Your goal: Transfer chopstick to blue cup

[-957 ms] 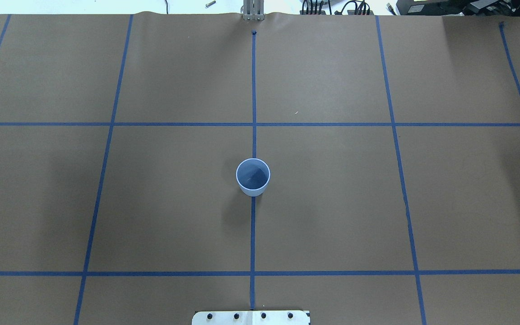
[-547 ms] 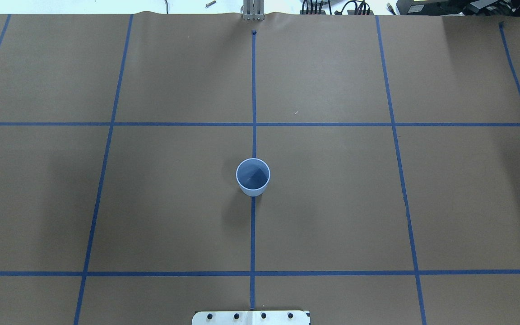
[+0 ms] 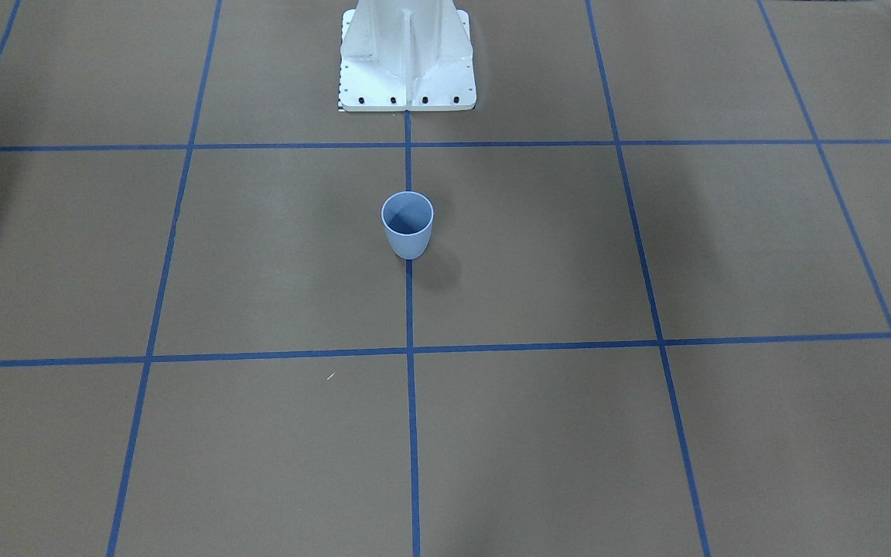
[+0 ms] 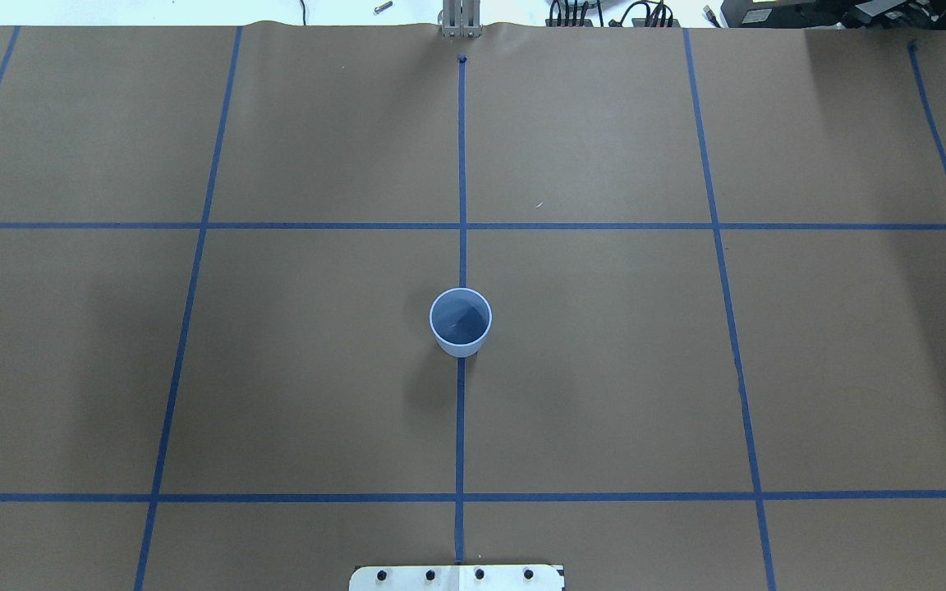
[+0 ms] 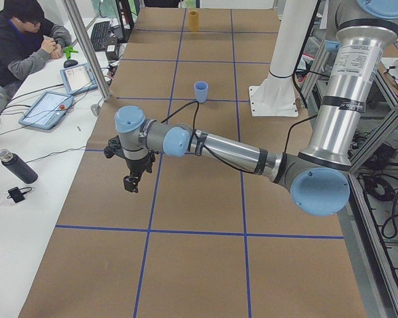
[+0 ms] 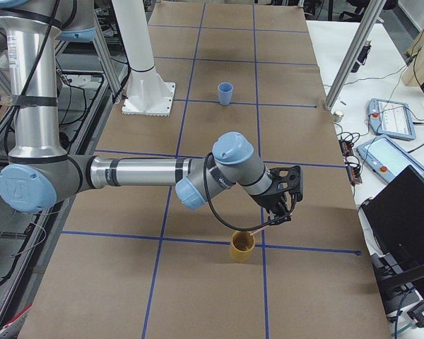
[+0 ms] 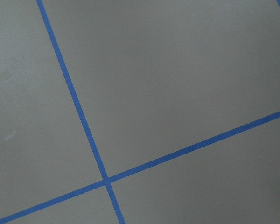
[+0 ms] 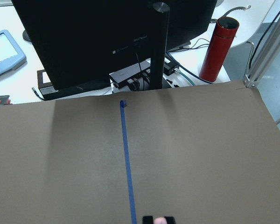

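Well outstretched right arm, fingers pinching chopstick

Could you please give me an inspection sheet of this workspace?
Surface: brown paper with blue tape grid.
Job's things: blue cup upright, empty, at centre; chopstick at yellow cup mouth.
Clutter: white fleck.
Grippers: right gripper seemingly shut on chopstick; left gripper hangs over paper, state unclear.
Cables: bundle beyond far edge.
Surroundings: person at side desk, monitor, red bottle.
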Controlling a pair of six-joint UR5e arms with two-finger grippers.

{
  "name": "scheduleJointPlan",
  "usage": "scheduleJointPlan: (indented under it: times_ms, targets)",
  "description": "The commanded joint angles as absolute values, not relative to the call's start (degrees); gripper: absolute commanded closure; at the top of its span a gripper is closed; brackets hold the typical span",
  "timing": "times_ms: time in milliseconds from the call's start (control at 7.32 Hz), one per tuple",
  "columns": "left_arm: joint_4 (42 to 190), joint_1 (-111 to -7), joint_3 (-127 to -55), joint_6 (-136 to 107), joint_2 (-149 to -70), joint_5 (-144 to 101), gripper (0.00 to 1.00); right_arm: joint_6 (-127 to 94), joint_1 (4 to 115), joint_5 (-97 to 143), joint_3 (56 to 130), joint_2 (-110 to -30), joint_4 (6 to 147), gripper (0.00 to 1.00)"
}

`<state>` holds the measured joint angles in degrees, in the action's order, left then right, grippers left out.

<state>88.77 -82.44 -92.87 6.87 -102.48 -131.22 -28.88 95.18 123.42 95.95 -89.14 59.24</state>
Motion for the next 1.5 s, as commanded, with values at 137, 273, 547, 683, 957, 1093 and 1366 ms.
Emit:
scheduleJointPlan:
  times_ms: [137, 273, 547, 683, 957, 1093, 1366]
  targets:
    - [88.8, -82.4, -93.1, 6.8, -102.5, -131.2, 0.02, -26.9, 95.8, 128.4, 103.2, -82.5, 78.9, 1.0]
    - [88.7, -82.4, -93.1, 6.8, -102.5, -131.2, 0.02, -27.9, 92.1, 128.3, 103.9, -81.5, 80.8, 1.0]
    - [88.5, -82.6, -92.9, 6.2, -102.4, -131.1, 0.02, -38.5, 84.0, 128.3, 104.0, -75.7, 81.8, 1.0]
    - [88.6, -83.8, -93.2, 0.0, -101.4, -131.4, 0.02, -45.8, 79.4, 128.1, 104.4, -73.1, 81.8, 1.0]
    - [88.2, -88.1, -94.5, -0.4, -98.4, -132.9, 0.02, -59.4, 72.1, 127.6, 104.8, -67.7, 81.8, 1.0]
    - [86.7, -88.8, -94.7, -0.4, -98.3, -133.2, 0.02, -63.3, 68.3, 126.7, 106.0, -66.5, 81.8, 1.0]
    - [83.6, -90.4, -96.1, 1.7, -96.0, -133.4, 0.02, -74.7, 61.6, 122.3, 107.3, -61.1, 83.7, 1.0]
